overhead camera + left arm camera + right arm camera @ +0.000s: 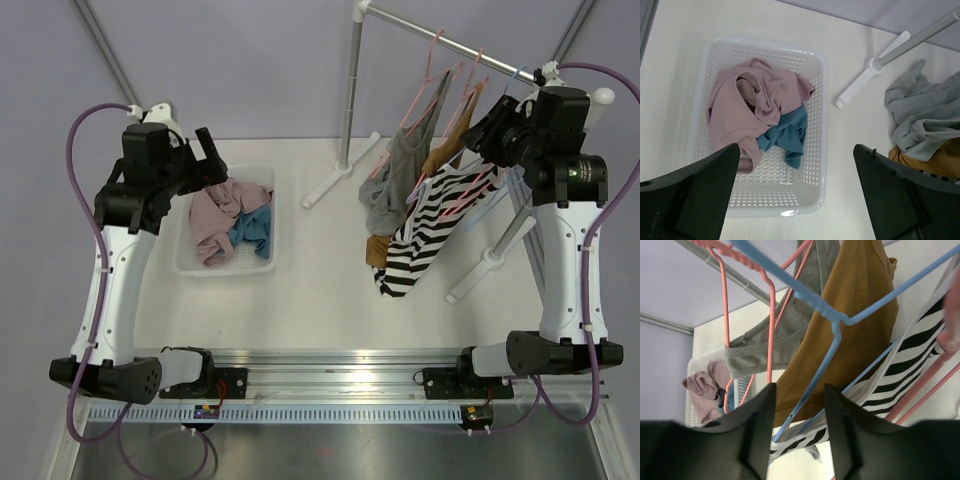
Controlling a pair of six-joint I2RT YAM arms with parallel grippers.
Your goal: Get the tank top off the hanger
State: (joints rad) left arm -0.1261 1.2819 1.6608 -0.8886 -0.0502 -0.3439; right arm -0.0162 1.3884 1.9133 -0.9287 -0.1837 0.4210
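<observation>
Only the left wrist view looks straight down into the white perforated plastic basket point(765, 42) on the bench point(840, 140). Two crumpled garments lie in it, touching: a dusty-pink garment point(755, 100) and a teal garment point(790, 132). The left gripper point(796, 150) hovers above them, its fingers spread wide and holding nothing.

The overhead view alone takes in the whole metal rack point(349, 90). Three sleeveless tops hang from its rail, side by side — a grey tank top point(400, 175), a mustard tank top point(440, 158) and a black-and-white striped tank top point(425, 235), which hangs lowest and nearest the right arm. All three are on hangers.

The right wrist view looks across and down and shows the thin pink wire hangers point(722, 295), one blue hanger point(837, 320) and a banded edge on the soft grey knit. The right gripper point(800, 387) has its fingers partly apart — an arm of the blue hanger runs through the gap, unclamped. Striped fabric drapes just beside it. Which top that hanger carries I cannot tell.
</observation>
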